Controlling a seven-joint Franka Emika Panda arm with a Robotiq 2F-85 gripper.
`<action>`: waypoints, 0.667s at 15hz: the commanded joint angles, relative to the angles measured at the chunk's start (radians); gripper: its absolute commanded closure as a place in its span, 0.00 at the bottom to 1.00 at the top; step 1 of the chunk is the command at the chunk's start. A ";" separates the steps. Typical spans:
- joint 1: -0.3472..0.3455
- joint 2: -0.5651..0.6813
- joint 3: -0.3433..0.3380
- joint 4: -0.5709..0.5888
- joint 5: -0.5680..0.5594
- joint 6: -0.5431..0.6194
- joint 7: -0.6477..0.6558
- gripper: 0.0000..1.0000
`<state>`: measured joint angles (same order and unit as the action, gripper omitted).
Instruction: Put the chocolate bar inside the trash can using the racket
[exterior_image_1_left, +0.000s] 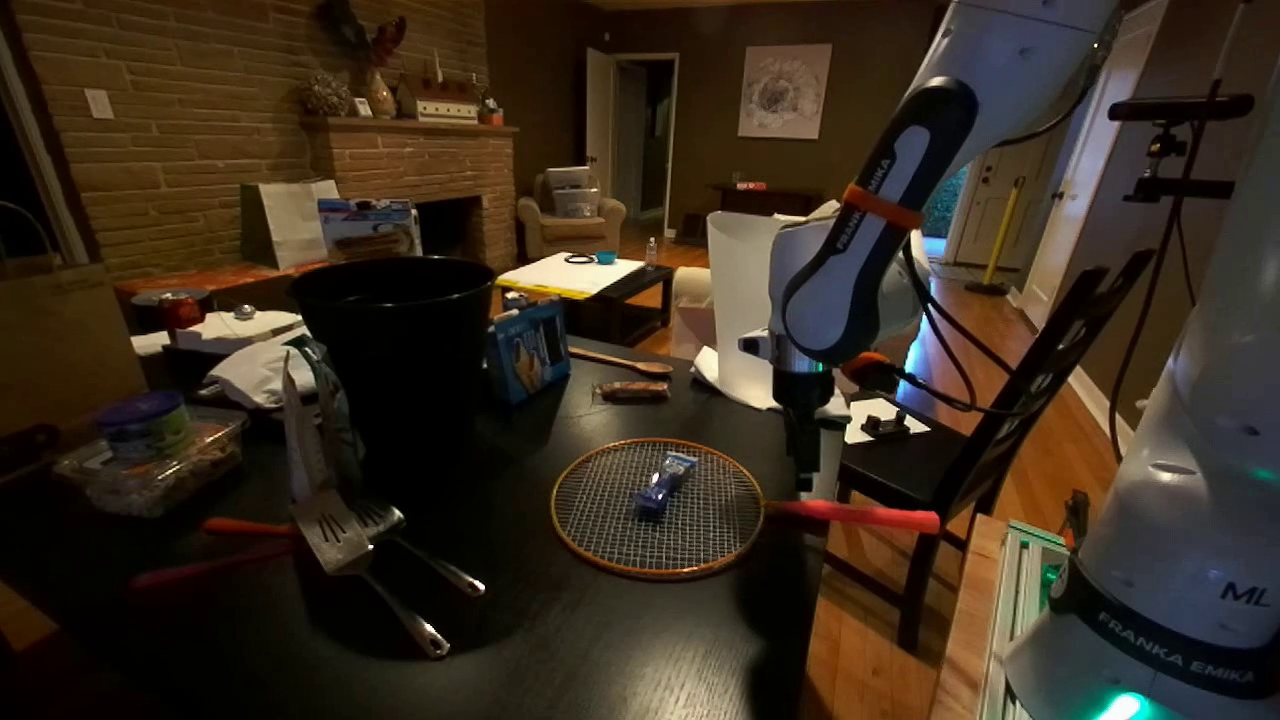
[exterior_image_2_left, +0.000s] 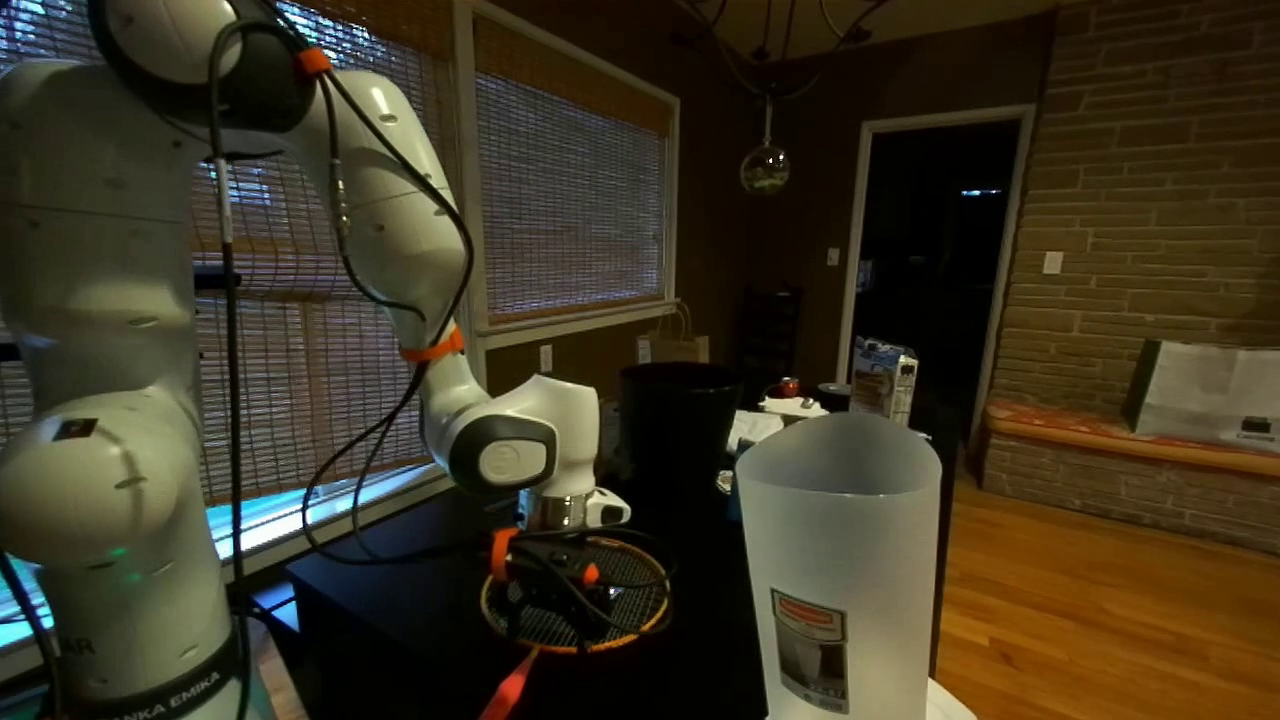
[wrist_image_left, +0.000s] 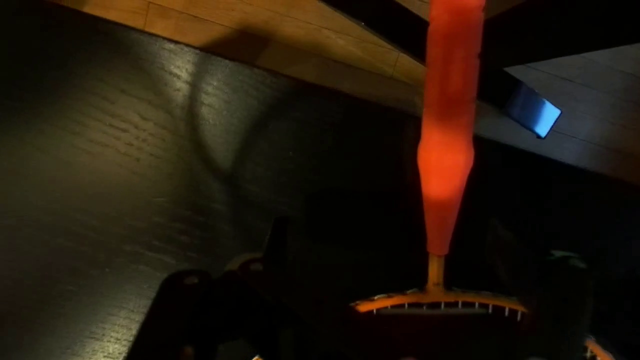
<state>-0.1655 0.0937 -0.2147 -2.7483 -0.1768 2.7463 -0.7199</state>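
The racket lies flat on the dark table, its red handle reaching past the table edge. On its strings rests the chocolate bar, a small blue wrapped piece; in an exterior view the gripper largely blocks sight of it. Farther left stands the trash can, tall and black, also visible in an exterior view. My gripper points down just above the near end of the handle. In the wrist view its dark fingers are wide apart, with the handle running between them and nothing gripped.
Metal spatulas lie before the trash can. Beside it are a blue box, a wooden spoon and a brownish wrapped bar. A tall white container stands by the table, and a dark chair is close to its edge.
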 joint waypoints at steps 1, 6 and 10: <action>-0.031 0.062 0.031 0.000 0.036 0.067 -0.005 0.00; -0.054 0.090 0.066 0.000 0.069 0.109 0.012 0.00; -0.055 0.083 0.083 0.002 0.072 0.104 0.034 0.00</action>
<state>-0.2016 0.1755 -0.1583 -2.7468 -0.1249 2.8331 -0.6988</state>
